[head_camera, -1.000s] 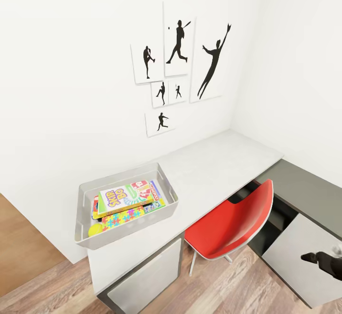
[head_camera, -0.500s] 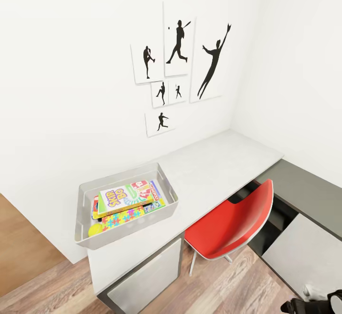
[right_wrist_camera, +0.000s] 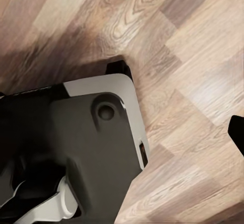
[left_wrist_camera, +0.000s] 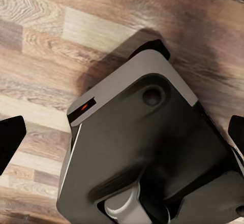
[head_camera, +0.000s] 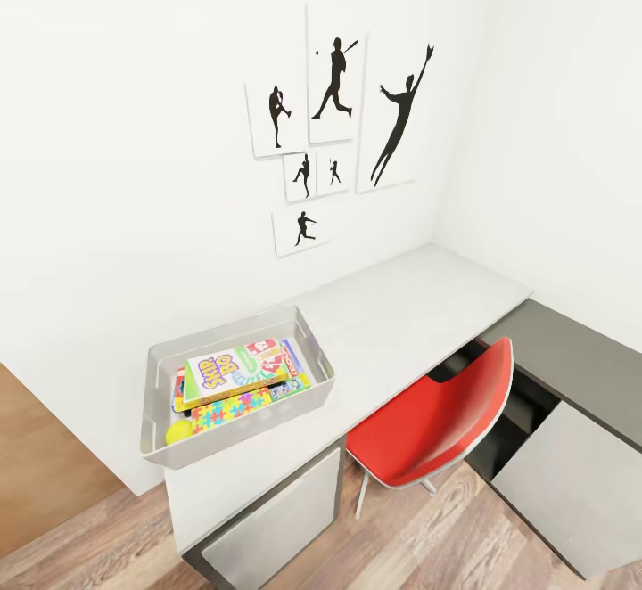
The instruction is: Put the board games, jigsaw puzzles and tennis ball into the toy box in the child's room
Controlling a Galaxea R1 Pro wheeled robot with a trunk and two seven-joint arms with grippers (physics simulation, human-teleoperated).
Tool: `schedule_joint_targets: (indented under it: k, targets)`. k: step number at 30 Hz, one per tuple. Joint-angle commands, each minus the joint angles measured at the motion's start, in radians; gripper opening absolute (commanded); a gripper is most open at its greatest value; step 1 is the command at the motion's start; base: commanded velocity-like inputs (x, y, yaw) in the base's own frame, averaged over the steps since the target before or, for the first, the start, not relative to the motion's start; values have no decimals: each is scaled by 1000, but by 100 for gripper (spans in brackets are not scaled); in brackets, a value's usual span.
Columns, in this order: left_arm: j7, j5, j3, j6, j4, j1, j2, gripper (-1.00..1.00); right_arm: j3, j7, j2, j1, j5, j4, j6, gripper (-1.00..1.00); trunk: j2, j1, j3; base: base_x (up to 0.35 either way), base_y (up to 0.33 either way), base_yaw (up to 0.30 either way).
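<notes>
The toy box (head_camera: 234,382) is parked on the light-grey top of the table (head_camera: 419,305), and pretty much everything can be placed off that bin. Inside it, the Skip-Bo board game (head_camera: 230,370) is stacked on top, with a red and green board game (head_camera: 283,355) tucked beside it toward the bin's far right corner. A jigsaw puzzle (head_camera: 229,409) is laid along the near wall of the bin, and the tennis ball (head_camera: 178,430) is wedged in the bin's near left corner, touching the puzzle's end. The third game and second puzzle can't really be made out under the pile.

To the right of the bin, a red chair (head_camera: 437,421) is pushed up to the table. Above the bin, black sports silhouette pictures (head_camera: 334,118) are hung on the white wall.

Now the claws: the left gripper (left_wrist_camera: 124,137) is seen with its two dark fingertips (left_wrist_camera: 10,135) spread wide apart, nothing between them, pointed down at the robot's own grey base (left_wrist_camera: 147,153) and the wood plank floor (left_wrist_camera: 61,36). For the right gripper (right_wrist_camera: 236,132), a single dark fingertip is caught at the edge of the wrist view, so apart or together can't be told. Both are down over the floor, well away from the bin.
</notes>
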Motion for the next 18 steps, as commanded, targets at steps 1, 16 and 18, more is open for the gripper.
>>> schedule_joint_targets:
  k: [1,16,18]
  targets:
    - [6,5,5,-2,6,0,-4,100,9,5,10,-1,12,15,-14,100,-2,1,-2,0,0,0]
    - [-4,-26,3,-150,106,1,-67,100,41,7,100,8,136,156,-105,100,-2,1,-2,0,0,0]
    - [-4,-31,-17,-210,128,19,-81,100,41,8,144,6,217,245,-182,100,-2,1,-2,0,0,0]
